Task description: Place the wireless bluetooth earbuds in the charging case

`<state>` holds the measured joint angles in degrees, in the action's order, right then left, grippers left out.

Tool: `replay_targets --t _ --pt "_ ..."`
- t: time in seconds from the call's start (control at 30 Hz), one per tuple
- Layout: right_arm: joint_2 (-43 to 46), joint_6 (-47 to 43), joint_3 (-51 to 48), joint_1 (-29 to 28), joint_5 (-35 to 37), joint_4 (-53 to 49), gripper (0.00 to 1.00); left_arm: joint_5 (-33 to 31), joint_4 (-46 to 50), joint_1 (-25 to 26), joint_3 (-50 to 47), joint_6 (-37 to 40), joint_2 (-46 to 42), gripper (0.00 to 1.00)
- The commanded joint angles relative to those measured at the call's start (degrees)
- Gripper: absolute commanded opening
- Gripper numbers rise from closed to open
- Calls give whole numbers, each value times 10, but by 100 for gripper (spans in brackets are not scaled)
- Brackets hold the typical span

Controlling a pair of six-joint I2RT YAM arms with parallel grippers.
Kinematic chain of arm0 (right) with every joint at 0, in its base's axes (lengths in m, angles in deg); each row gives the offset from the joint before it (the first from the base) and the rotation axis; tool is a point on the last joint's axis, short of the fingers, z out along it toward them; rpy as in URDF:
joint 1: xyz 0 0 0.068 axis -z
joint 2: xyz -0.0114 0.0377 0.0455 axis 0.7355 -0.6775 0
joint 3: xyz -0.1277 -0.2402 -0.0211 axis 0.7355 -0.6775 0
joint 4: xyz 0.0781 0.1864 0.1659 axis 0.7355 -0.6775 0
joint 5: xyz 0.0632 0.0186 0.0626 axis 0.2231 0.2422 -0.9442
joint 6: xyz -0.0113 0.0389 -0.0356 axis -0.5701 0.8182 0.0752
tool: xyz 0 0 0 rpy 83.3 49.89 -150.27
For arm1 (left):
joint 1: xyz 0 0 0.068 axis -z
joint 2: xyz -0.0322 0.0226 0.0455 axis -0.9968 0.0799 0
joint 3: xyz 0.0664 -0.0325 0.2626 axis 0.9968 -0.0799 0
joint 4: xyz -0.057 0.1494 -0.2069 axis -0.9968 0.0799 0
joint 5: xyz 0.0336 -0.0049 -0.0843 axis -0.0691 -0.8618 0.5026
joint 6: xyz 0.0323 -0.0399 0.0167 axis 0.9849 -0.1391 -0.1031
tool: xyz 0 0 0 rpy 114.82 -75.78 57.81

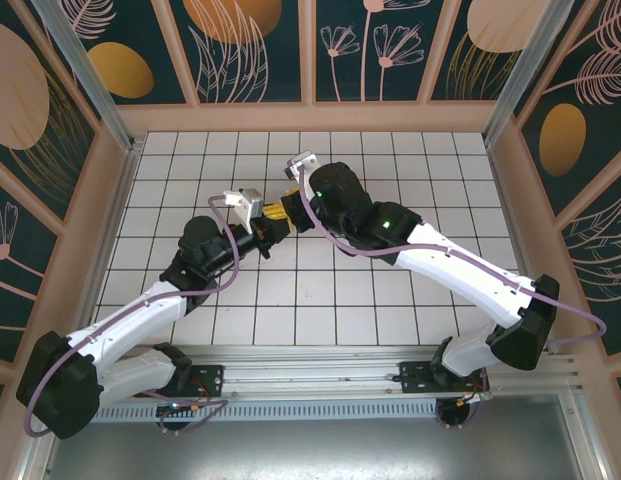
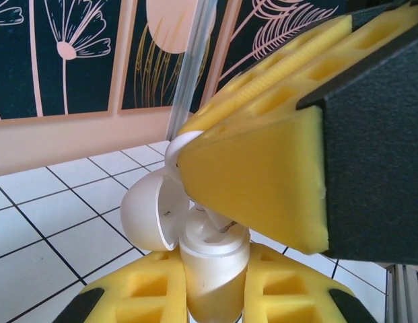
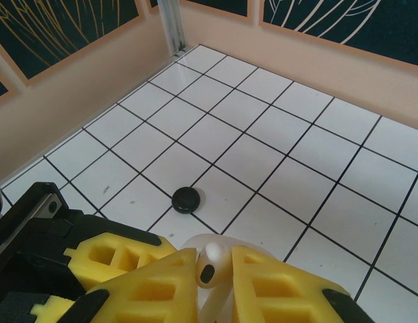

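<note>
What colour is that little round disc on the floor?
The small round disc is black, clearest in the right wrist view.

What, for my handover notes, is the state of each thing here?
charging case: lid open, held
earbud: gripped, right at the open case
left gripper: shut on the charging case
right gripper: shut on the earbud
black disc: lying loose on the tiles

No legible text, no labels, brands, numbers or signs anywhere
</note>
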<state>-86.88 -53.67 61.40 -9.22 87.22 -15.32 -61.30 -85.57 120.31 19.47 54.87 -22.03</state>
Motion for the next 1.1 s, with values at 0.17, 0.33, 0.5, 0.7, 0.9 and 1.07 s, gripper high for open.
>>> replay_targets --t 0.17,0.33,0.5,0.7,0.9,1.07 --pt "-6 18 16 -1 -15 -45 22 0 -37 2 23 3 -14 0" --pt "-5 23 22 -1 -16 -44 24 0 -34 2 24 4 -13 0" --pt "-5 28 34 0 -9 -45 28 -2 -30 2 24 9 -11 0" --pt "-5 38 59 0 4 -51 32 -1 -30 2 25 12 -7 0" --pt "-7 43 76 2 9 -52 35 1 -30 1 23 11 -6 0" --pt "-7 45 85 2 0 -52 37 1 -28 1 20 16 -10 0"
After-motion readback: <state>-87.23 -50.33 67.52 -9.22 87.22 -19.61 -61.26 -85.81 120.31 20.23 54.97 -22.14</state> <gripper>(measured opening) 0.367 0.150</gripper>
